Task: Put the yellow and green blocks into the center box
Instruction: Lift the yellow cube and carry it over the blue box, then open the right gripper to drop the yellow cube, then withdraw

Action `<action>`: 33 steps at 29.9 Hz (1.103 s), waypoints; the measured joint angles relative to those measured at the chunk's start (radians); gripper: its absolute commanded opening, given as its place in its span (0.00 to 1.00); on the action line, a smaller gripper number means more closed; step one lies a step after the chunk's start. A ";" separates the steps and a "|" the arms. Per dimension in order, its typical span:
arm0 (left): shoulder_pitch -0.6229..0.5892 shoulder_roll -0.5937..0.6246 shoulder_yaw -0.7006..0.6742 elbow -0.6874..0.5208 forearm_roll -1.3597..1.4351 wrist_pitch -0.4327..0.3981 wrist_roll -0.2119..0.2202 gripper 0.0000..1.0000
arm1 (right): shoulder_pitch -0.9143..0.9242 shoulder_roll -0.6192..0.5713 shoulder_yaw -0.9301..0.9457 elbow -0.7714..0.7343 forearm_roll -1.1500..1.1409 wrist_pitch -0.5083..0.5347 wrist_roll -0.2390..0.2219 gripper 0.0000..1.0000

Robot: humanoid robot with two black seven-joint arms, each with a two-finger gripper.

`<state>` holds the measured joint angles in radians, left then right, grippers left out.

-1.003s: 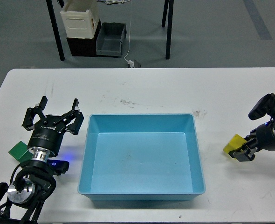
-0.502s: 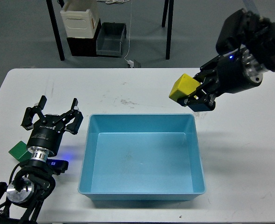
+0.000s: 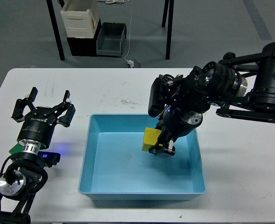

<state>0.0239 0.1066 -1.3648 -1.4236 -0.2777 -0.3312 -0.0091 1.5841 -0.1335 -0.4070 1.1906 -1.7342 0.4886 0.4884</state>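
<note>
The light blue box (image 3: 88,154) sits at the table's center. My right gripper (image 3: 157,143) is shut on the yellow block (image 3: 151,139) and holds it up over the box, near the right of middle. My left gripper (image 3: 43,107) is open and empty, left of the box. The green block (image 3: 14,150) lies on the table at the far left, mostly hidden behind my left arm.
The white table's (image 3: 128,88) far edge runs along the top. Beyond it on the floor stand a cream bin (image 3: 79,19), a grey crate (image 3: 110,39) and black table legs (image 3: 55,30).
My right arm carried the yellow block from the table's right side, up over the box's far right corner, then in over the box. My left gripper shifted slightly left and up.
</note>
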 measured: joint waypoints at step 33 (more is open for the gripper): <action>-0.348 0.696 -0.044 0.095 1.185 -0.152 -0.233 0.99 | -0.563 -0.116 0.769 -0.001 0.021 -0.389 0.000 1.00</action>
<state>-0.3239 0.8022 -1.4092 -1.3286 0.9069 -0.4829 -0.2419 1.0214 -0.2491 0.3619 1.1900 -1.7128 0.0996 0.4887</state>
